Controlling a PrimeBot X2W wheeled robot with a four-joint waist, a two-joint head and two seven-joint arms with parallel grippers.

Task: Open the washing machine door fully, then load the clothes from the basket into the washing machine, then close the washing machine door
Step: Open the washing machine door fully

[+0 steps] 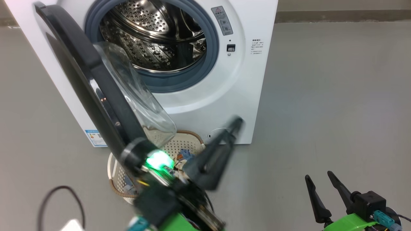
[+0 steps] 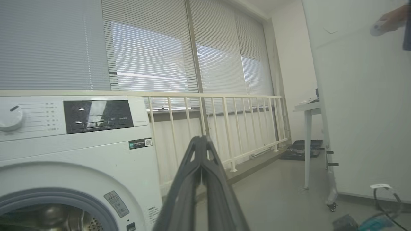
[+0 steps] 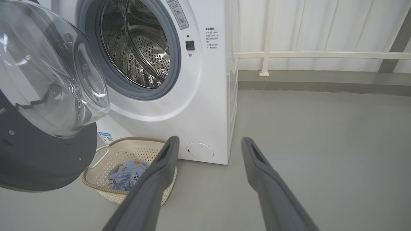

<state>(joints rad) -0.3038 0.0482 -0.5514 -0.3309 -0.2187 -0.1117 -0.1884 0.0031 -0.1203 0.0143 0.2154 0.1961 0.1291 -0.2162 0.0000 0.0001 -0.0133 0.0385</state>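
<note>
The large round washing machine door with its glossy black rim and bulging clear glass bowl (image 1: 90, 80) stands swung out from the big white front-loading washing machine (image 1: 208, 96), baring the perforated steel drum (image 1: 151, 41). It hangs over the small cream-white perforated plastic basket (image 3: 128, 150) on the grey floor (image 1: 321, 96) just before the machine, likely so the load has a short way to travel. The left gripper (image 1: 236, 123) has its dark fingers pressed together with nothing between them, raised above the basket near the door's lower edge. Closed like that, it looks suited to nudging the door wider rather than picking. The right gripper (image 1: 318, 175) stands spread wide and empty, low and well apart to the right, probably kept out of the door's swing. The soft light-blue clothes with orange-brown prints (image 3: 126, 175) lie bunched in the basket. From the head they are a mere sliver behind the glass and the left arm, so I cannot count the garments. The door's hinge side is cut off, the left fingers are motion-blurred, and whether the door is fully open is hard to judge.
</note>
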